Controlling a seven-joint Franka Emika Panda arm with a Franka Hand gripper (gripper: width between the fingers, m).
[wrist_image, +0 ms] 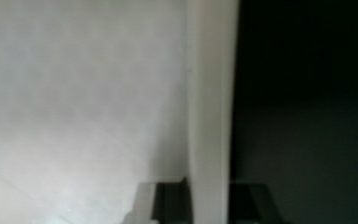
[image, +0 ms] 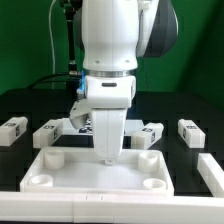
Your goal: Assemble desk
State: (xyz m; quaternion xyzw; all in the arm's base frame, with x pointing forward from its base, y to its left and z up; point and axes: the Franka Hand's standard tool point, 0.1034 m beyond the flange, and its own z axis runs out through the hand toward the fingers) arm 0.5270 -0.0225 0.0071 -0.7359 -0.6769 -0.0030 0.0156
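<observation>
The desk's white tabletop [image: 95, 172] lies flat near the front of the black table, rim up, with round sockets in its corners. My gripper [image: 110, 155] points straight down at the tabletop's far rim. In the wrist view the rim [wrist_image: 211, 100] runs as a pale strip between my two dark fingers [wrist_image: 167, 205], and my gripper [wrist_image: 211, 192] is shut on it. Two tagged legs [image: 48, 132] lie at the exterior view's left behind the tabletop. Two more legs [image: 189, 130] lie at its right.
A white bar [image: 60, 207] runs along the front edge below the tabletop. Another white piece [image: 213, 170] sits at the exterior view's right edge. Cables hang behind the arm against a green backdrop.
</observation>
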